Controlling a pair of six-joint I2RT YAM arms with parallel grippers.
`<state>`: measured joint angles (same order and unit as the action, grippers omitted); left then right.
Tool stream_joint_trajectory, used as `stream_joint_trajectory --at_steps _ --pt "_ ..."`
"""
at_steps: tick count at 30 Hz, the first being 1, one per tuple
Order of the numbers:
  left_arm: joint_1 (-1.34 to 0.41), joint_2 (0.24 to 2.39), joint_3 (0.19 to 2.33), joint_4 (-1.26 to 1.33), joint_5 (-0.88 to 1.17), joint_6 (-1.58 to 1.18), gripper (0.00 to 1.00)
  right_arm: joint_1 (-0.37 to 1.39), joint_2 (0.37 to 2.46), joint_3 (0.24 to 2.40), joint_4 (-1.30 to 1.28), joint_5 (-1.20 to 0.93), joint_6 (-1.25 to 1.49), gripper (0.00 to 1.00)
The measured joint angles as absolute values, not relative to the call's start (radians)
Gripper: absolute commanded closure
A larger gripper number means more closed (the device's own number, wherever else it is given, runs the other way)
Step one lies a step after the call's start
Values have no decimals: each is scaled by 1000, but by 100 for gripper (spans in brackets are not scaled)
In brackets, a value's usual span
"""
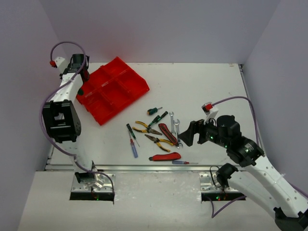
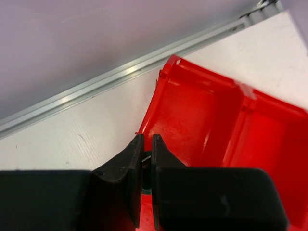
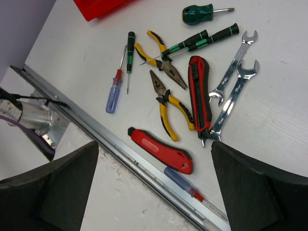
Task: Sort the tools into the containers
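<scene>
The red tray (image 1: 111,89) was set askew at the far left of the bench (image 1: 207,86). The left pincer (image 2: 147,140) was held at the tray's left corner, its fingers drawn narrow on a dark green item (image 2: 147,182) that was too hidden to be named.

The loose tools were gathered at the bench's near middle, well apart from the tray. A stubby green screwdriver (image 3: 197,14) was seen farthest out, with two green-black screwdrivers (image 3: 202,41) just beside it. One of these was crossed over the upper yellow pliers (image 3: 159,53). The lower yellow pliers (image 3: 168,103) were laid beside a red-black knife (image 3: 198,91), and two silver wrenches (image 3: 235,72) were laid alongside that. A thin green-black screwdriver (image 3: 130,48) and a blue screwdriver (image 3: 114,89) were placed to the left. A red knife (image 3: 161,150) was found nearest the edge, and another blue screwdriver (image 3: 185,183) was lying on the metal rail (image 3: 96,132).

The right pincer (image 3: 154,144) was spread wide above these tools, with nothing held.
</scene>
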<state>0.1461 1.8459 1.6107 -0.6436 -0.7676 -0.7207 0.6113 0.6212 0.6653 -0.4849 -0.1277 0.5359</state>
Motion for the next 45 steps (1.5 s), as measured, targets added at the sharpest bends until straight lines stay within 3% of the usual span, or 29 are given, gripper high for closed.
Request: stream_joint_trajectory --at_steps 18,19,23,25,31,33,38,42,45 --pt "176 2002 1703 -532 -721 -630 98 611 679 620 -474 -196 504 1" --pt "178 2015 1704 -529 -716 -629 93 611 694 620 -464 -198 504 1" --pt "191 2072 1705 -532 -682 -629 44 611 780 621 -419 -208 505 1" --pt "198 2094 1705 -543 -663 -631 31 611 834 625 -395 -210 504 1" --pt "211 2083 1703 -565 -593 -656 5 611 1030 690 -358 -184 515 1" --pt "211 2055 1703 -585 -561 -669 0 611 1127 755 -347 -160 534 1" --pt "210 1860 1688 -636 -444 -693 0 612 1453 1047 -416 -8 651 1" --pt "193 1493 1517 -591 -293 -674 0 614 1778 1390 -500 143 786 1" --pt "137 1201 1356 -548 -207 -644 0 622 1934 1532 -559 234 881 4"
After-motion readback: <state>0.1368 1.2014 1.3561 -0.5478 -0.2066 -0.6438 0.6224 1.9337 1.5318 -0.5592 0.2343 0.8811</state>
